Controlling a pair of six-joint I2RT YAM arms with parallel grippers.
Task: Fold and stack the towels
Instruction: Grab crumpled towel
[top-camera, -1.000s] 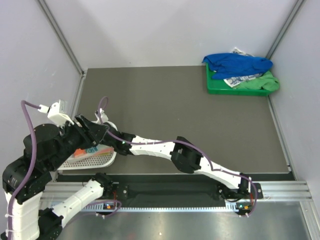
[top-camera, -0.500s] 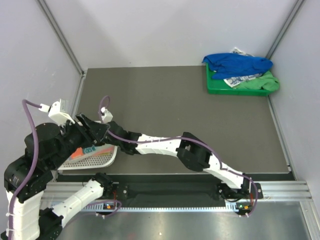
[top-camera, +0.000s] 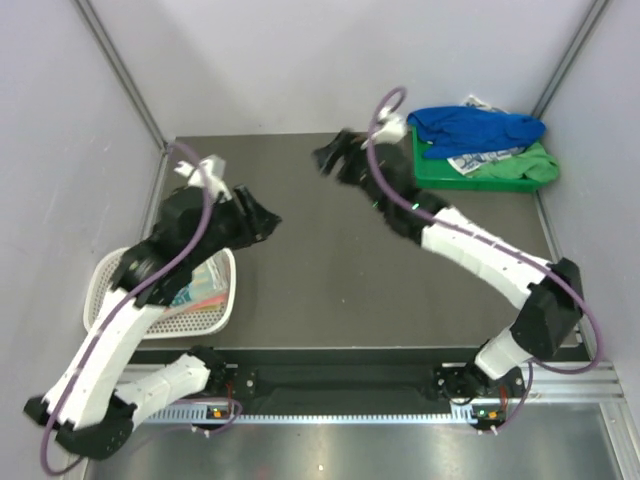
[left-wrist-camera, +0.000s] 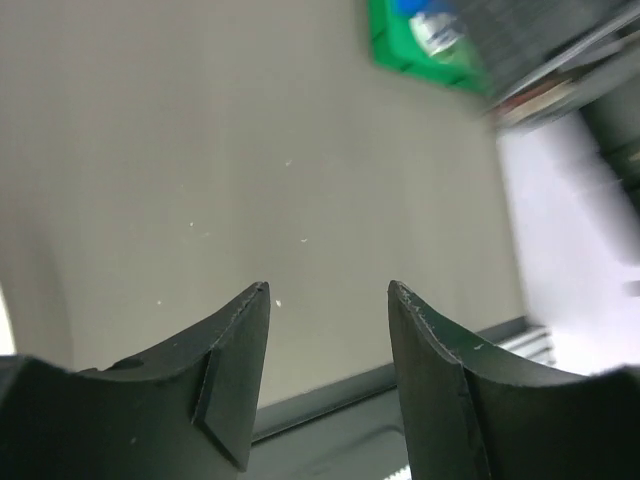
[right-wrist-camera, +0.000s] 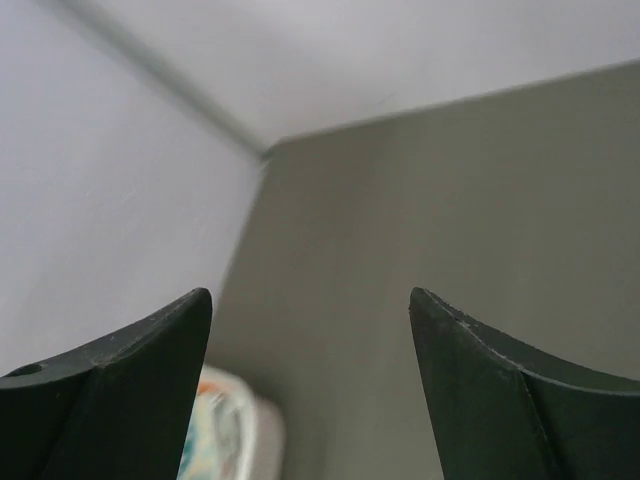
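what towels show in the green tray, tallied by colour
blue towel: 1
white printed towel: 1
green towel: 1
total showing in the green tray: 3; any more underneath are hidden

The left gripper (left-wrist-camera: 328, 290) hangs over the bare grey table (left-wrist-camera: 200, 150), its dark jaws apart with nothing between them. At the top right, a green tray (left-wrist-camera: 392, 55) holds towels (left-wrist-camera: 440, 30).

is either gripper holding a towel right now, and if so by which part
Nothing is held. The left gripper and the right gripper both stand open and empty.
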